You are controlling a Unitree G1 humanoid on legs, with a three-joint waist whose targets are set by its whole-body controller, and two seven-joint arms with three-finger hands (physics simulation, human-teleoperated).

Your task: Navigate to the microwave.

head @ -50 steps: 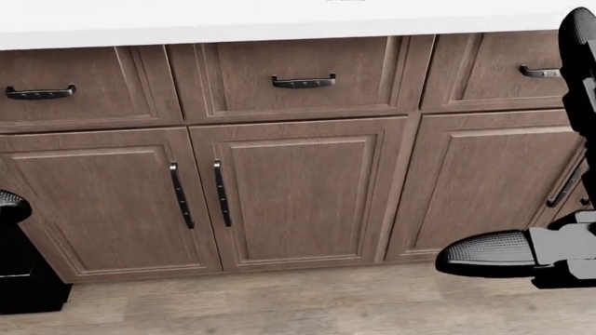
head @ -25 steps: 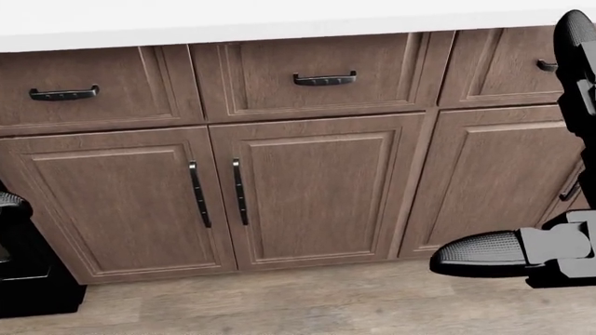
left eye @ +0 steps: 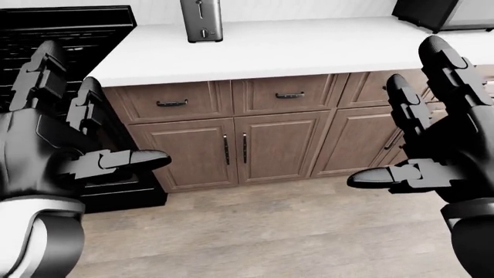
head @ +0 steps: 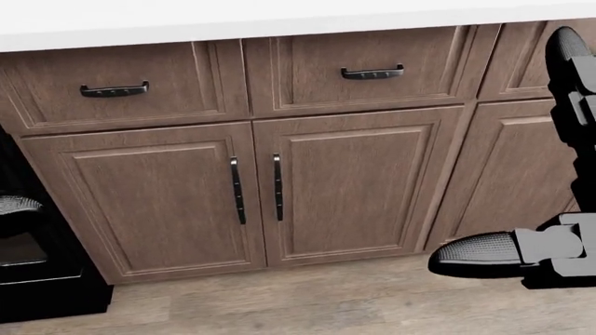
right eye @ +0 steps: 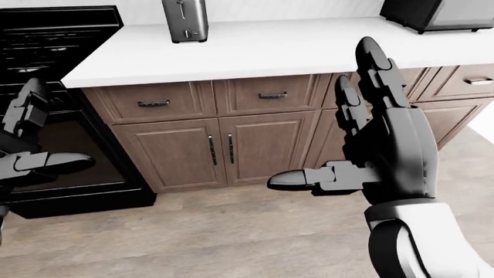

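Observation:
The microwave (right eye: 435, 14), dark with a grey door, stands on the white countertop (right eye: 255, 49) at the top right edge of the right-eye view, cut off by the frame; it also shows in the left-eye view (left eye: 444, 13). It is not in the head view. My left hand (left eye: 100, 110) is raised at the left with its fingers spread, open and empty. My right hand (right eye: 324, 116) is raised at the right, open and empty. Both hands are apart from the counter.
Brown cabinets (head: 349, 188) with dark handles and drawers (head: 368, 72) run under the countertop. A black stove (left eye: 69, 35) stands at the left. A metal toaster (left eye: 201, 20) stands on the counter. Wood floor (left eye: 270, 226) lies below.
The whole head view has shifted: the cabinets slid to the right in the picture, so the camera moved left. The black stove edge now shows at the lower left. Both hands stay open.

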